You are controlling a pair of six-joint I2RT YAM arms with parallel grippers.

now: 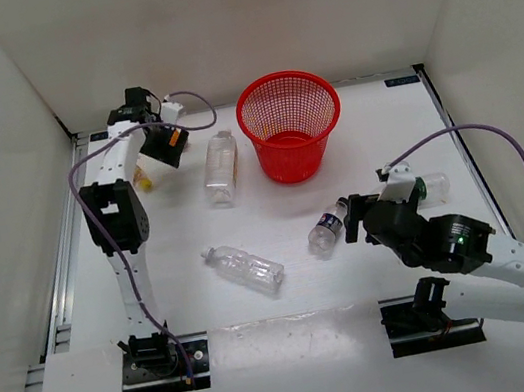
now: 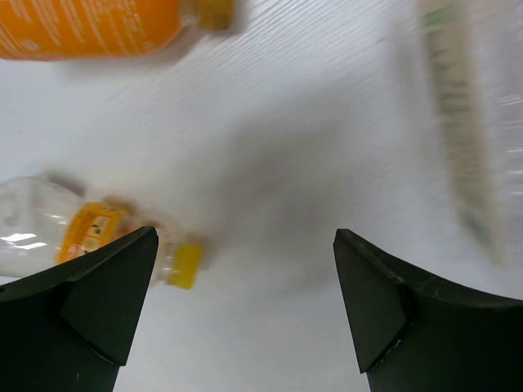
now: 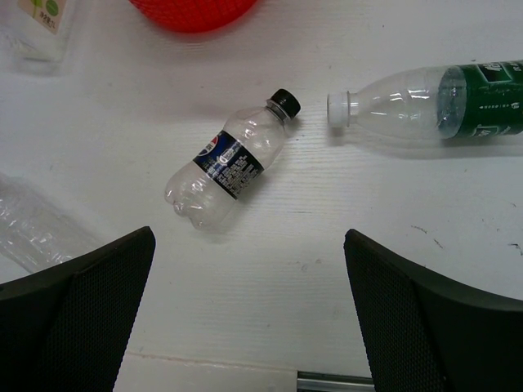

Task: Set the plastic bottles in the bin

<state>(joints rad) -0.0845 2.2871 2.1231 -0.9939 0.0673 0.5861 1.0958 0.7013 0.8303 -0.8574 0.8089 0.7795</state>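
Bottles [image 3: 229,163] lie near downward-tilted left gripper [image 2: 245,245] and right gripper [image 3: 249,245], both wide open, empty.

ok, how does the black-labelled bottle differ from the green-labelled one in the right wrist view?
Label: the black-labelled bottle has a dark band, the green-labelled bottle a green one. Top: black cap versus white. Pose: the black-labelled one lies diagonally, the green-labelled one nearly level across the view. Both are clear and lie on their sides on the table.
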